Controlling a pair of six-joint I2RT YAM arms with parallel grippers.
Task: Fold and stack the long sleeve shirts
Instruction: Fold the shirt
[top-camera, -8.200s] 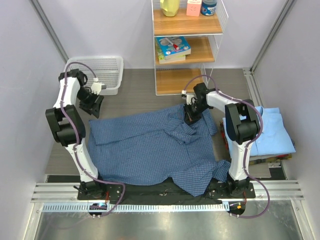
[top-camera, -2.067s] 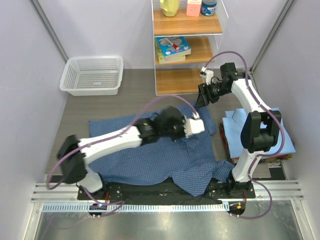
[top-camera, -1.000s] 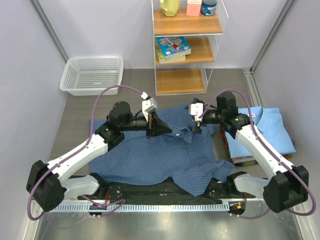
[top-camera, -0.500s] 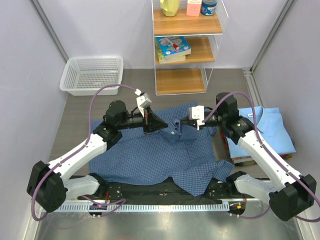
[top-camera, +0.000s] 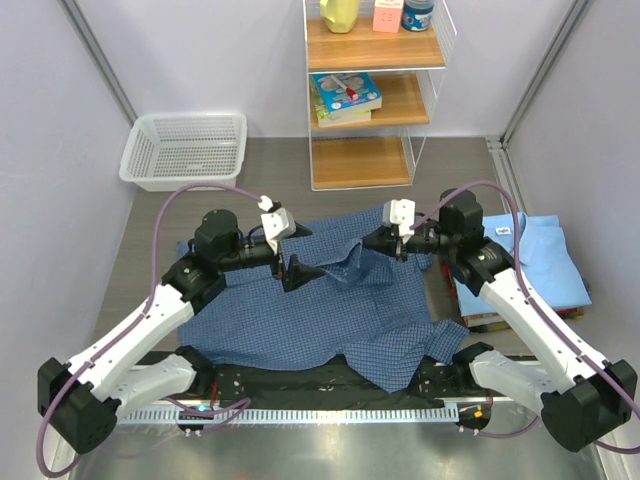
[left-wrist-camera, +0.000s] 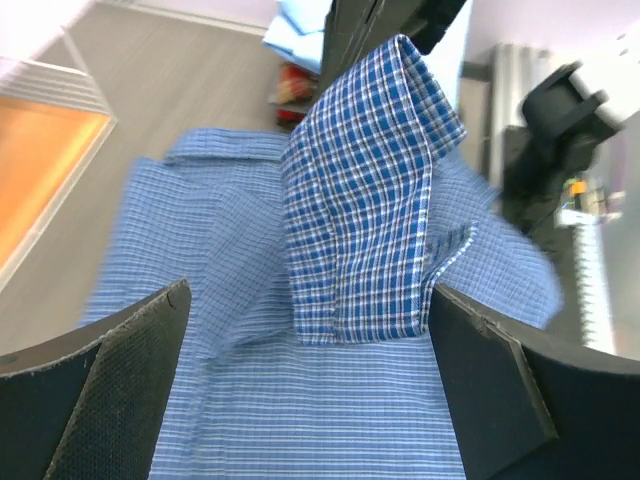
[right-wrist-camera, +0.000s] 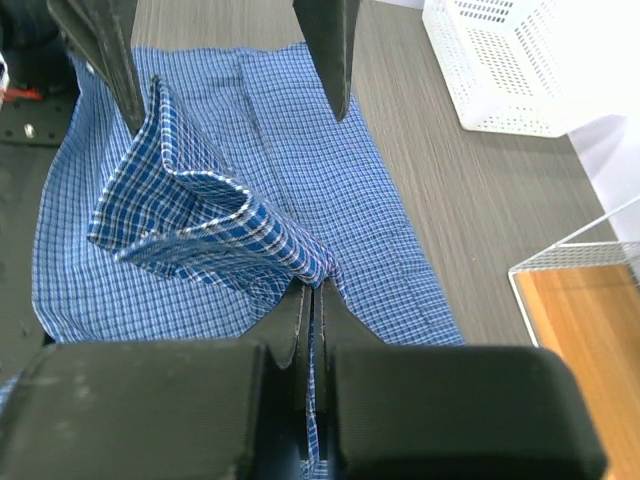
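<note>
Dark blue checked shirt (top-camera: 300, 320) spread on the bench (top-camera: 270, 195), one fold near its far edge raised, right gripper (top-camera: 378, 240) jaws pinched tight on that fold, left gripper (top-camera: 298, 272) jaws wide apart, holding nothing, just beside it, light blue shirt (top-camera: 545, 265) folded far right.

white mesh basket (top-camera: 185, 150) far left; wooden shelf (top-camera: 360, 163) holds books (top-camera: 346, 96)
</note>
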